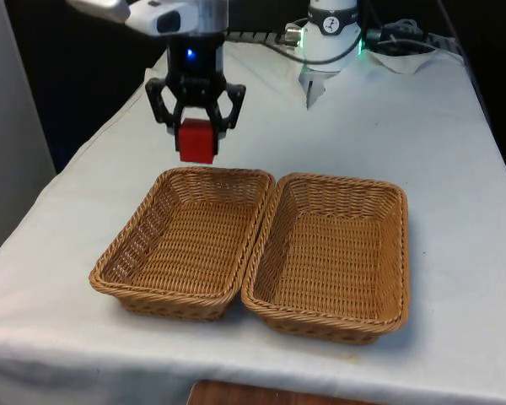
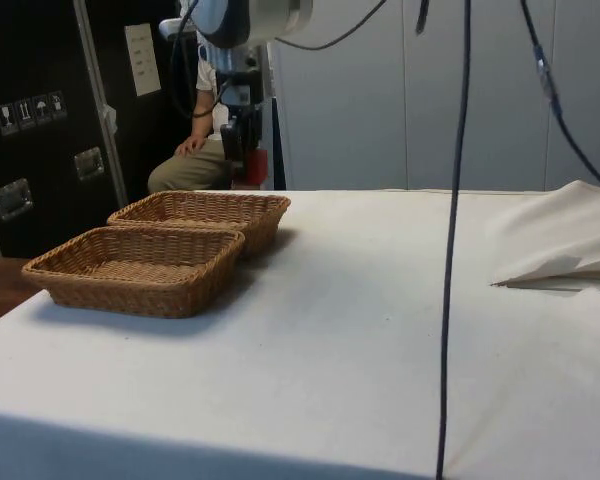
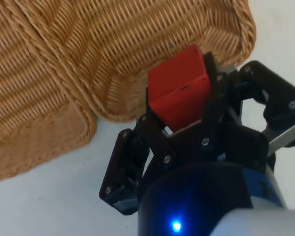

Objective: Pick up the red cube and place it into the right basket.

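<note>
In the front view, two rectangular woven wicker baskets sit side by side, rims touching, on the white-clothed bench [image 1: 455,169]: the basket on the front view's left [image 1: 185,240] and the one on its right [image 1: 331,253]. Both are empty. The black two-finger hand [image 1: 196,126] hangs in the air over the bench just beyond the left basket's far rim, clenched on the small red cube [image 1: 196,140].

In the side view, the hand [image 2: 242,135] holds the cube [image 2: 254,165] above the farther basket [image 2: 205,212]; a seated person [image 2: 195,150] is behind, beside dark cabinets.

In the wrist view, the cube [image 3: 179,91] sits between the fingers [image 3: 155,132], basket weave [image 3: 113,54] beneath.
</note>
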Available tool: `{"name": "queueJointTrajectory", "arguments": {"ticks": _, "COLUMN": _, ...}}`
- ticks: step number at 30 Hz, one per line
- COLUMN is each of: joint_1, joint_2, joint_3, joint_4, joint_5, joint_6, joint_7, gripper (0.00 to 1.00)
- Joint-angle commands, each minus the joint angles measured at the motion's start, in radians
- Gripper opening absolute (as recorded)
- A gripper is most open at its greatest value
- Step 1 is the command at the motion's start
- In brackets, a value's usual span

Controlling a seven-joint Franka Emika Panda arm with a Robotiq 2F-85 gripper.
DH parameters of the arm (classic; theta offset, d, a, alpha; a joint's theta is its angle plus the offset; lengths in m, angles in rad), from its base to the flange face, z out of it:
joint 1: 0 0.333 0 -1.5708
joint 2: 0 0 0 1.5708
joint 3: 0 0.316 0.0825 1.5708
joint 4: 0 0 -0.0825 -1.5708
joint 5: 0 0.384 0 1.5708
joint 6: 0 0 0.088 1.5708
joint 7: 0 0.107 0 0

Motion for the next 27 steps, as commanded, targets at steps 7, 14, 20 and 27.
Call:
{"name": "queueJointTrajectory", "arguments": {"ticks": 7, "joint_1": -0.009, "joint_2": 0.099, "joint_3": -0.001, "joint_4": 0.084, "joint_5": 0.065, "joint_6": 0.000, "joint_7": -0.012, "gripper": 0.01}}
{"name": "queueJointTrajectory", "arguments": {"ticks": 14, "joint_1": -0.030, "joint_2": 0.194, "joint_3": 0.011, "joint_4": 0.184, "joint_5": 0.137, "joint_6": -0.022, "joint_7": -0.016, "gripper": 0.01}}
{"name": "queueJointTrajectory", "arguments": {"ticks": 20, "joint_1": -0.039, "joint_2": 0.254, "joint_3": 0.011, "joint_4": 0.251, "joint_5": 0.195, "joint_6": -0.038, "joint_7": -0.018, "gripper": 0.01}}
{"name": "queueJointTrajectory", "arguments": {"ticks": 27, "joint_1": -0.046, "joint_2": 0.292, "joint_3": 0.009, "joint_4": 0.296, "joint_5": 0.251, "joint_6": -0.057, "joint_7": -0.030, "gripper": 0.01}}
